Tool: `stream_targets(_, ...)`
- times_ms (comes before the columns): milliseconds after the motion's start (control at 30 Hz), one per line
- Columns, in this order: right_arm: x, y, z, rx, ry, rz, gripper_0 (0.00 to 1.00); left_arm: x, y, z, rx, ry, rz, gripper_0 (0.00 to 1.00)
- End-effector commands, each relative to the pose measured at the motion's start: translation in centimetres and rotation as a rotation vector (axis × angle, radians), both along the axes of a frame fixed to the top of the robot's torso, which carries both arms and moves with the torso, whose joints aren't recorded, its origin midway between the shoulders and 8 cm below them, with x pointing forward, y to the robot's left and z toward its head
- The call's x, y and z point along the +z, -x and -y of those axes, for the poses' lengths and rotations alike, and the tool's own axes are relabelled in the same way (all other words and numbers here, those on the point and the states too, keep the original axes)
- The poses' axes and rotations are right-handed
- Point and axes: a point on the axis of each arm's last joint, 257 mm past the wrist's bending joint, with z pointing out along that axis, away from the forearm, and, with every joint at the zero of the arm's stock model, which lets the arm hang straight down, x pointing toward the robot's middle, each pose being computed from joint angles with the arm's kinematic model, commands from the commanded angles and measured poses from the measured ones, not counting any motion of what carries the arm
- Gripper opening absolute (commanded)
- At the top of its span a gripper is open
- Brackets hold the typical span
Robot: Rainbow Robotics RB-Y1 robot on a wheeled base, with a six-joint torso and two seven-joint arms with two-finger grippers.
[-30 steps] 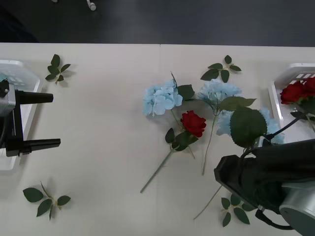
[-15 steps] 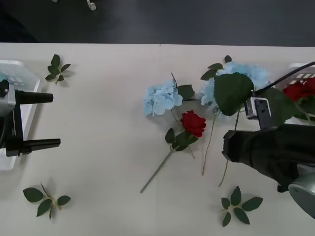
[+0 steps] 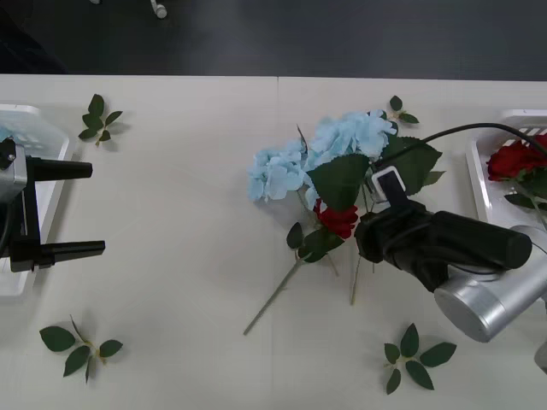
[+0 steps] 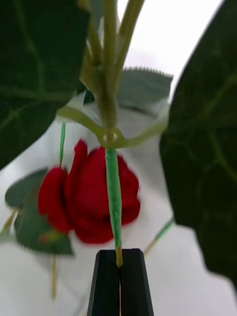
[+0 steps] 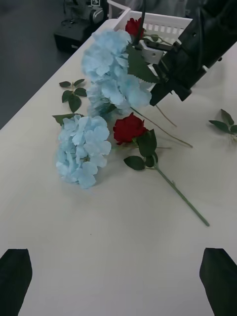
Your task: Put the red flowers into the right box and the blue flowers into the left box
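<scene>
My right gripper (image 4: 119,259) is shut on the thin green stem of a blue flower (image 3: 350,135) and holds it above the table's middle, its big leaves hanging over a red flower (image 3: 339,219) that lies on the table. In the left wrist view the held bloom (image 5: 106,54) hangs above that rose (image 5: 129,128). Another blue flower (image 3: 278,171) lies just to the left. The right box (image 3: 477,184) at the right edge holds red flowers (image 3: 511,160). Beside the left box (image 3: 38,118), my left gripper (image 3: 96,209) waits open.
Loose leaf sprigs lie at the back left (image 3: 98,120), front left (image 3: 79,348), front right (image 3: 414,354) and back right (image 3: 395,109). My right arm (image 3: 461,256) reaches in over the right half of the table. Bare table lies between the left gripper and the flowers.
My right gripper has lifted the blue flower from the front right and swung it back and to the left, over the rose. The left arm has not moved.
</scene>
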Motion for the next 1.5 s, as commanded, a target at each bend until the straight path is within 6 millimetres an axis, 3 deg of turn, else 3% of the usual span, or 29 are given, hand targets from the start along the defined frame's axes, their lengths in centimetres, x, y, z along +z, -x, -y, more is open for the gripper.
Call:
stream_targets(33,4.3,-3.6,-1.8,0.047,-0.041,0.137,0.0,-0.3,0.2,-1.0,0.021,-0.021,0.004,1.0)
stream_targets(200,11.7,-5.9,-3.6,0.107,-0.104,0.336,0.0,-0.3,0.2,-1.0,0.021,-0.021,0.004,1.0)
stream_targets(300,15.5,-5.9,-4.7,0.159,-0.14,0.429,0.0,-0.3,0.2,-1.0,0.021,-0.021,0.004,1.0)
stream_targets(533,19.7,-2.4,-5.8,0.288,-0.136,0.486,0.0,-0.3,0.2,-1.0,0.021,-0.021,0.004,1.0)
stream_targets(700,20.8,2.0,-7.5,0.41,-0.141,0.446,0.0,-0.3,0.2,-1.0,0.021,-0.021,0.004,1.0)
stream_targets(867,21.8,7.1,-11.0,0.535,-0.184,0.424,0.0,-0.3,0.2,-1.0,0.021,-0.021,0.004,1.0)
stream_targets(1100,22.2,11.3,-14.8,0.651,-0.26,0.442,0.0,-0.3,0.2,-1.0,0.021,-0.021,0.004,1.0)
stream_targets(1333,21.1,12.7,-18.3,0.739,-0.276,0.474,0.0,-0.3,0.2,-1.0,0.021,-0.021,0.004,1.0)
stream_targets(1500,20.4,12.2,-21.3,0.78,-0.309,0.48,0.0,0.0,0.1,-0.3,0.018,0.027,0.005,1.0)
